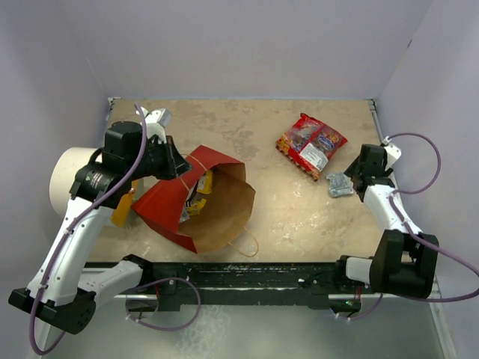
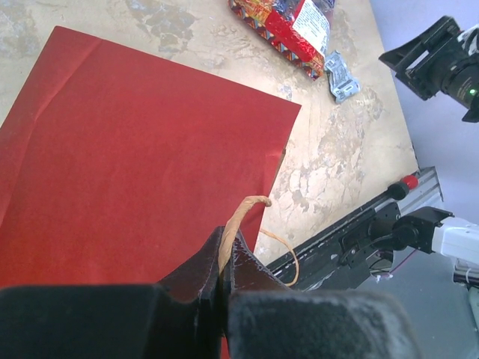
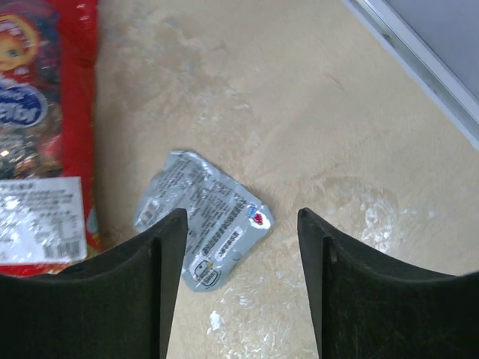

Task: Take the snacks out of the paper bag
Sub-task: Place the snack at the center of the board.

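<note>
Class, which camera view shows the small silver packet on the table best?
Right wrist: the silver packet lies close up, its print visible. Top external shows it tiny beside the red snack bag; left wrist shows it small near the top edge.

The beige marbled table [image 1: 284,217] carried the red paper bag [image 1: 168,202] left of centre. The bag lay on its side with its brown-lined mouth turned toward the right, and one tan string handle [image 1: 245,244] looped flat on the surface at its near edge. One red glossy snack bag [image 1: 310,146] lay toward the far right, with a small silver-grey packet [image 1: 339,185] just beside its near-right corner, separated by a narrow gap.
</note>
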Tool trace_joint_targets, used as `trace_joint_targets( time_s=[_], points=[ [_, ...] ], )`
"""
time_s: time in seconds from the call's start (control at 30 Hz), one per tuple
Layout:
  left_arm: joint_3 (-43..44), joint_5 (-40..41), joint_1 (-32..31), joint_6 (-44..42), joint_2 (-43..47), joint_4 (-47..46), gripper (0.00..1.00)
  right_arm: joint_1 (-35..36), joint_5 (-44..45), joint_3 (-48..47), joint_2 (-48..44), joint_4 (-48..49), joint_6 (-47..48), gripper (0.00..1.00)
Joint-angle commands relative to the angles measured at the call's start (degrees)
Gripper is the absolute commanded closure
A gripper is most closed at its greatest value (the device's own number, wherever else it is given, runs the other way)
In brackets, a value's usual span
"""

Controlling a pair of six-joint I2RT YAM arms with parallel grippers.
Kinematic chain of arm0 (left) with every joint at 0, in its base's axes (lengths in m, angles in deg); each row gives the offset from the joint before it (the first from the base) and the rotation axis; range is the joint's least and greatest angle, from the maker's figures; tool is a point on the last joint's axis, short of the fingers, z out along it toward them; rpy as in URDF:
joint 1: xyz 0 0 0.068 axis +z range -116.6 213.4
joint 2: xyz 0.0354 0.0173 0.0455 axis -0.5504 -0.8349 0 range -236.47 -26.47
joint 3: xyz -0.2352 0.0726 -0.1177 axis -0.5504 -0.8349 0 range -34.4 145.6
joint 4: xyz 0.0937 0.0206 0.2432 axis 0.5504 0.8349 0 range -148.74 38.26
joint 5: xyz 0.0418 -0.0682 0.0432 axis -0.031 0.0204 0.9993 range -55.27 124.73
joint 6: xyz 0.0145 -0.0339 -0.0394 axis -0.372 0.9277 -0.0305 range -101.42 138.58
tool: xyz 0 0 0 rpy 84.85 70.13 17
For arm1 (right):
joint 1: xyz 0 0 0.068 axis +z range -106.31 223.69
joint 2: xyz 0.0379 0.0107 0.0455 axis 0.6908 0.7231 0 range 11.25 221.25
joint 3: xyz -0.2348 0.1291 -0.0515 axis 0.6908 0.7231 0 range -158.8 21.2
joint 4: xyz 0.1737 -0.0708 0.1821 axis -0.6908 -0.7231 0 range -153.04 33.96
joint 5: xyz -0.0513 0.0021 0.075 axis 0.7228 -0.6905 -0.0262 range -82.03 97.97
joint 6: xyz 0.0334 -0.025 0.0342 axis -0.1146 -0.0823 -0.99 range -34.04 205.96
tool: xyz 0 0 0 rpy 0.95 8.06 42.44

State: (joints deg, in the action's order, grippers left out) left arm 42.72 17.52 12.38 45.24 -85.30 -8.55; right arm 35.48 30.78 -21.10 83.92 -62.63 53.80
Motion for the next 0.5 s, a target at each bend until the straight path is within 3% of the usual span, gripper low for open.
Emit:
trace_joint_targets(
  time_s=[0.0, 0.17, 0.33, 0.47],
  points=[
    [-0.51, -1.21, -0.10, 0.81, 0.99, -3.51, 1.00, 1.14, -6.72, -3.42, -3.51, 1.26, 10.23, 0.36],
    [-1.69, -1.88, -0.10, 0.05, 2.30, -5.49, 1.00, 13.59, -21.56, -0.83, -9.41, 11.38, 20.12, 0.33],
    [-3.28, -2.45, -0.14, -0.68, 3.96, -7.34, 1.00, 23.49, -43.31, 7.25, -20.95, 25.93, 27.05, 0.33],
    [-5.23, -3.69, -0.13, -0.98, 5.56, -9.32, 1.00, 29.95, -57.71, 10.37, -25.80, 29.34, 34.63, 0.33]
  ],
)
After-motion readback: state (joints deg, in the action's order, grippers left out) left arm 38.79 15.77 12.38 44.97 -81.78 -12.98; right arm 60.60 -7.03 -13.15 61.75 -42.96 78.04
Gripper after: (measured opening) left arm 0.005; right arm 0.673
